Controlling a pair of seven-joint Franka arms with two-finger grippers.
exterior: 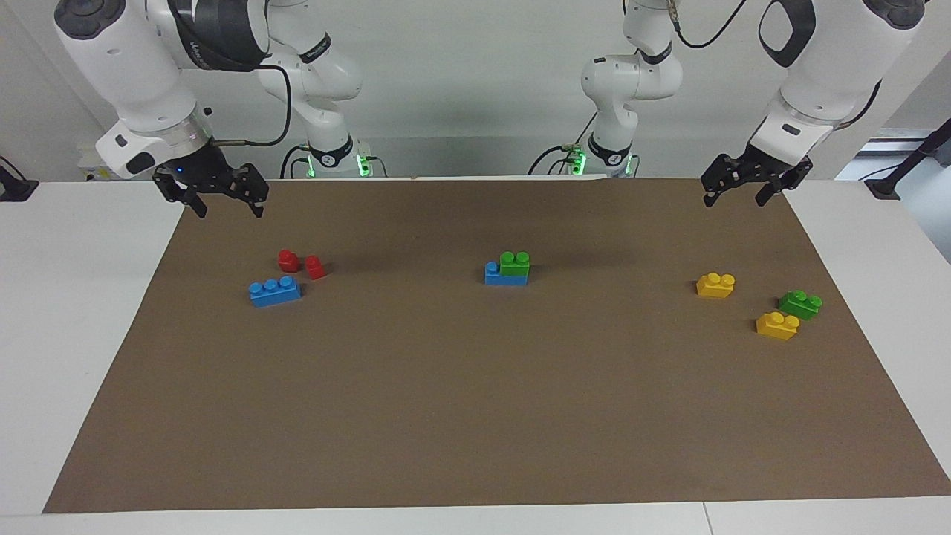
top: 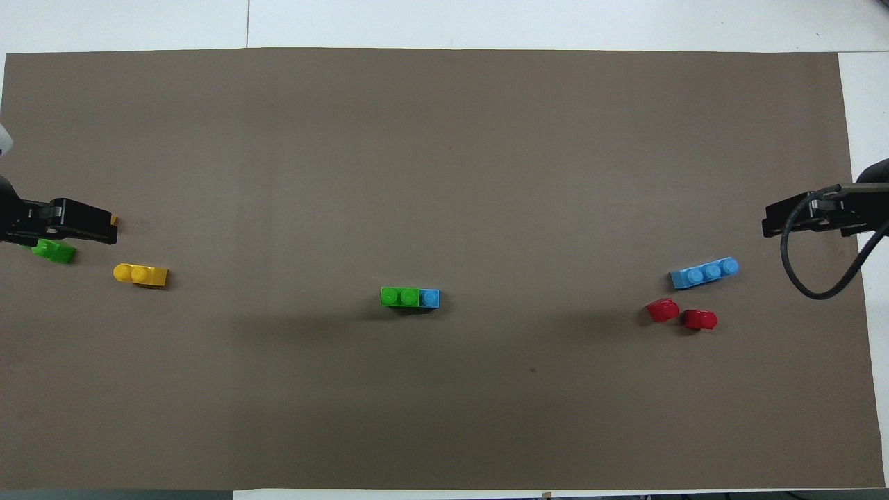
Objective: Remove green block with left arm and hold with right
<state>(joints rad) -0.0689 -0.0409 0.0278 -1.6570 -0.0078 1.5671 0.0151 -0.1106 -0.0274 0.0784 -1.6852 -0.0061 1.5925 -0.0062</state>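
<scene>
The green block (exterior: 514, 264) is sitting at frame centre, pressed onto a blue brick (exterior: 496, 276); light, rigid, slick plastic, best pinched across its flat sides. Left gripper (exterior: 745, 191) and right gripper (exterior: 221, 199) are hanging at the upper corners, jaws wide and empty.

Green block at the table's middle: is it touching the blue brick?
Touching. The facing view shows the green block stacked on the blue brick, no gap between them; both grippers hang open elsewhere.

One camera sits high across the table, looking back at the two arms, whose bases stand along the top of its view. The other hangs above the middle of the mat, aimed almost straight down. Both take in the whole brown mat (exterior: 475, 416) (top: 444, 139), half a turn apart.
</scene>
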